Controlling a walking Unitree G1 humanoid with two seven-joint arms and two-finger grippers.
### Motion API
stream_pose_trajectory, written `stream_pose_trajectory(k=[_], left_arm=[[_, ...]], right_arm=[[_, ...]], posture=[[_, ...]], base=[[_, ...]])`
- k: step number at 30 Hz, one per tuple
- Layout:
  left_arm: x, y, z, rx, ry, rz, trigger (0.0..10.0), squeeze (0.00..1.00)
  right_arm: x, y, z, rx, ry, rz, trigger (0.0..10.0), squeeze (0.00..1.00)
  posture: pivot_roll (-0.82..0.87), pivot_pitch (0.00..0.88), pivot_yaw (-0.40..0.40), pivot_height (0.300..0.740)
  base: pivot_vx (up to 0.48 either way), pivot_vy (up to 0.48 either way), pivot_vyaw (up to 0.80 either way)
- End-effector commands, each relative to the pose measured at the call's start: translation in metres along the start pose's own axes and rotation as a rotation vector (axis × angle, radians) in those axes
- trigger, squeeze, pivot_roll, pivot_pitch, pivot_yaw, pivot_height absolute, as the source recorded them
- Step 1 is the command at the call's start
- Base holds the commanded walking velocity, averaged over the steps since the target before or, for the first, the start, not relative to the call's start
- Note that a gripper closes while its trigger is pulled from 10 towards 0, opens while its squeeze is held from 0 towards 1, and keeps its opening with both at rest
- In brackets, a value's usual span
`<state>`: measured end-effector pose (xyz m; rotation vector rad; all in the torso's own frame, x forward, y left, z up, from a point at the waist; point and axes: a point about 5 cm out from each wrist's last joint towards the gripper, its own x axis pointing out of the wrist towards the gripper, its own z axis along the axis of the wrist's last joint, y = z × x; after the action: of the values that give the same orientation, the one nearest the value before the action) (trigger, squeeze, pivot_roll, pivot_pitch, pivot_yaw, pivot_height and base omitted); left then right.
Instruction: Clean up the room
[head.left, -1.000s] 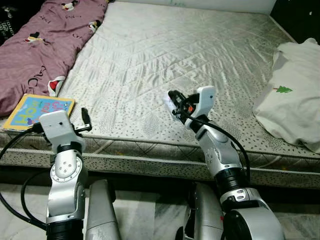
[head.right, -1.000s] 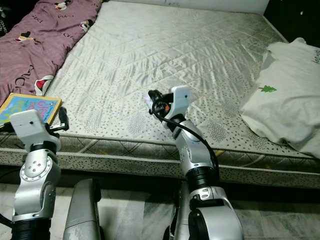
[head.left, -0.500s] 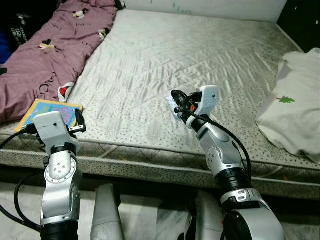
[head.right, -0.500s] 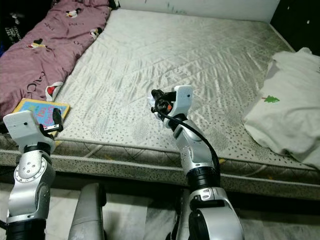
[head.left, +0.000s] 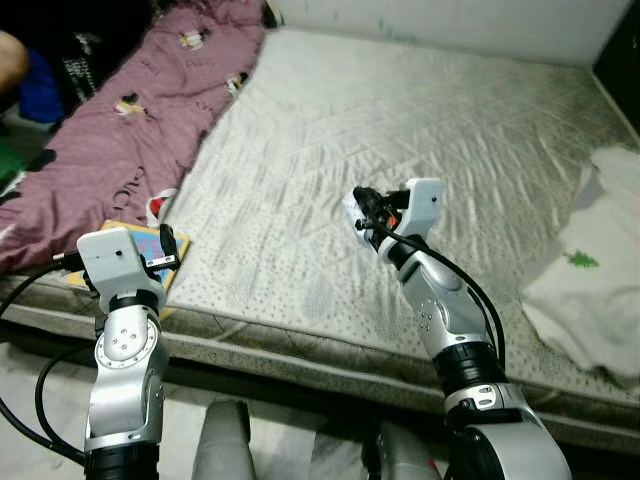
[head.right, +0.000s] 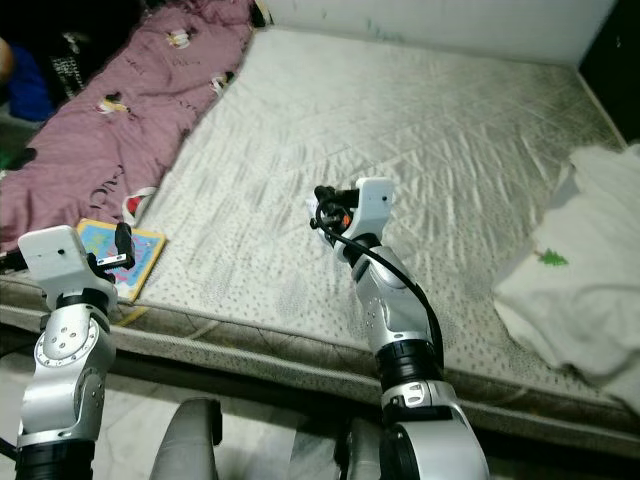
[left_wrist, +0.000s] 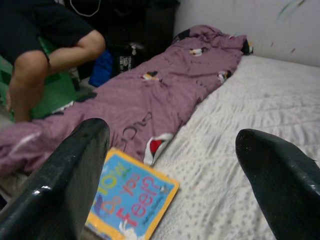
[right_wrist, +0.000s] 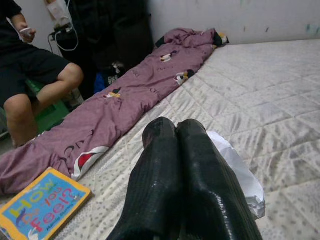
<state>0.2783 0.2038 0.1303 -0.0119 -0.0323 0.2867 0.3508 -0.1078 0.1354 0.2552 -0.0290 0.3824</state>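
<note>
Step in hand, seemingly: carrying off litter. Left gripper (left_wrist: 170, 175) spread wide, empty, poised over book (head.right: 118, 255) at mattress (head.left: 420, 110) near edge. Right gripper (right_wrist: 187, 185) pinched tight on white paper scrap (right_wrist: 235, 172) above mattress middle. Next: needs bin, none visible. Versus earlier: camera swung left; purple blanket (head.left: 130, 140) more exposed along far-left edge.

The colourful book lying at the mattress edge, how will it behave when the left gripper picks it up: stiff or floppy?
The book lies flat with straight edges, so it is probably stiff and thin. Its glossy-looking cover may slip between the left gripper's open fingers. One corner overhangs the mattress edge, so a push might tip it off.
</note>
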Motion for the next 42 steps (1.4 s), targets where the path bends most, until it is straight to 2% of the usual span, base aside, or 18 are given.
stream_pose_trajectory(k=[1,8,9,12,18,27,37,42], left_arm=[[0.0,-0.004,0.0,0.0,0.0,-0.017,10.0,0.0],[-0.003,-0.007,-0.003,-0.008,0.006,-0.024,10.0,0.0],[-0.005,-0.008,-0.005,-0.009,0.014,-0.024,10.0,0.0],[-0.008,-0.006,-0.01,-0.009,0.041,0.005,10.0,0.0],[-0.008,-0.014,-0.011,-0.036,0.05,-0.047,10.0,0.0],[-0.008,-0.017,-0.012,-0.034,0.051,-0.064,10.0,0.0],[-0.009,-0.019,-0.015,-0.04,0.066,-0.051,10.0,0.0],[-0.009,-0.022,-0.016,-0.079,0.075,-0.071,10.0,0.0]], right_arm=[[-0.003,-0.005,0.002,-0.015,-0.002,-0.021,10.0,0.0],[-0.01,-0.01,-0.003,-0.064,0.014,-0.044,10.0,0.0],[-0.014,-0.011,-0.008,-0.106,0.03,-0.058,10.0,0.0],[-0.02,-0.014,-0.018,-0.109,0.073,-0.09,10.0,0.0],[-0.021,-0.02,-0.017,-0.114,0.08,-0.137,10.0,0.0],[-0.022,-0.029,-0.013,-0.159,0.074,-0.201,10.0,0.0],[-0.02,-0.032,-0.013,-0.169,0.088,-0.223,10.0,0.0],[-0.018,-0.032,-0.014,-0.158,0.103,-0.22,10.0,0.0]], posture=[[0.08,0.0,-0.038,0.732],[0.09,0.0,-0.055,0.74],[0.1,0.0,-0.056,0.74],[0.09,0.0,-0.056,0.74],[0.08,0.0,-0.051,0.74],[0.08,0.0,-0.056,0.74],[0.08,0.0,-0.068,0.74],[0.08,0.0,-0.07,0.74]], base=[[0.0,0.0,0.0],[0.0,0.0,0.0],[0.0,0.0,0.0],[0.0,0.0,0.0],[0.0,0.0,0.0],[0.0,0.0,-0.16],[0.0,0.0,0.0],[0.0,0.0,-0.32]])
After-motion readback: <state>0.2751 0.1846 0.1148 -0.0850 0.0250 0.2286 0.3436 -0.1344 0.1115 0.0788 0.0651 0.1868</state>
